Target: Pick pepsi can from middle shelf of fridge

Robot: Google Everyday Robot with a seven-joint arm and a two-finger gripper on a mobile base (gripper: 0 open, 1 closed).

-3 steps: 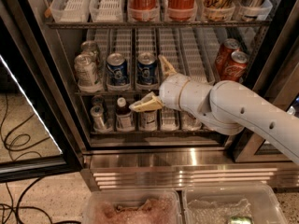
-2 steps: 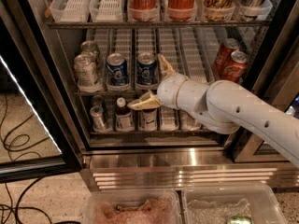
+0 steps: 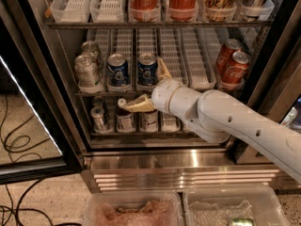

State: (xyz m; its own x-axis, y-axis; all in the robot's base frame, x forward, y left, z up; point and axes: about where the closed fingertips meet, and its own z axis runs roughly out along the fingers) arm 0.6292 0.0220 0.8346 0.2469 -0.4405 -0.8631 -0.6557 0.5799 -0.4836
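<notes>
Clearly the reach is under way and the grasp is not yet made. From the one camera view, the fridge [image 3: 188, 161] stands with its door open, and the white arm [image 3: 235, 121] comes in from the right across the front of the middle shelf [image 3: 190, 55]. The gripper [image 3: 141, 82] sits at the shelf's front edge, spread wide and holding nothing. One tan finger [image 3: 134, 105] points left just below the shelf lip, and the other [image 3: 163, 69] rises just beside the right flank of a blue can. That pepsi can [image 3: 147, 68] stands upright at the front of its lane. A second blue can [image 3: 117, 69] is just beside it on the left, with silver cans [image 3: 88, 72] beyond that. Two red cola cans [image 3: 232, 62] stand close together at the shelf's right end. I would judge the next move to be raising and turning the fingers to either side of the nearer blue can, pushing in a little, then closing. The neighbour is close, so the far finger must slip into a narrow gap without knocking it.
</notes>
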